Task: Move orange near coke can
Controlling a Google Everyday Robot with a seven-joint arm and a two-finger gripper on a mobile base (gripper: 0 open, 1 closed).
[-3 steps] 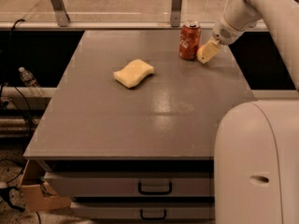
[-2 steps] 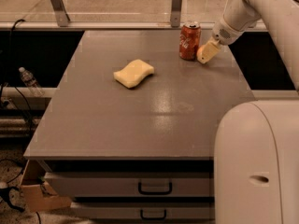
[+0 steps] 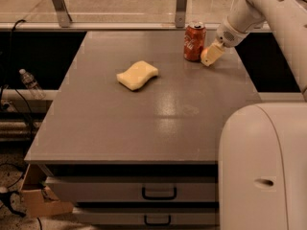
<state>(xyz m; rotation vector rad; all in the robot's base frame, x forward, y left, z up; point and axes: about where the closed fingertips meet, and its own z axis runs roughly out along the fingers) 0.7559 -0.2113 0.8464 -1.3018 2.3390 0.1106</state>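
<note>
The red coke can (image 3: pixel 194 42) with a silver top stands upright at the far right of the grey table (image 3: pixel 144 128). My gripper (image 3: pixel 210 56) is low over the table, just right of the can and almost touching it, at the end of the white arm that comes in from the upper right. The orange shows a little between the gripper fingers. It is partly hidden by the gripper.
A pale yellow wavy-edged sponge (image 3: pixel 137 74) lies left of the can, mid-table. Two metal posts stand at the table's far edge. My white base (image 3: pixel 264 166) fills the lower right. A water bottle (image 3: pixel 31 84) lies beyond the left edge. Drawers (image 3: pixel 158 192) sit under the tabletop.
</note>
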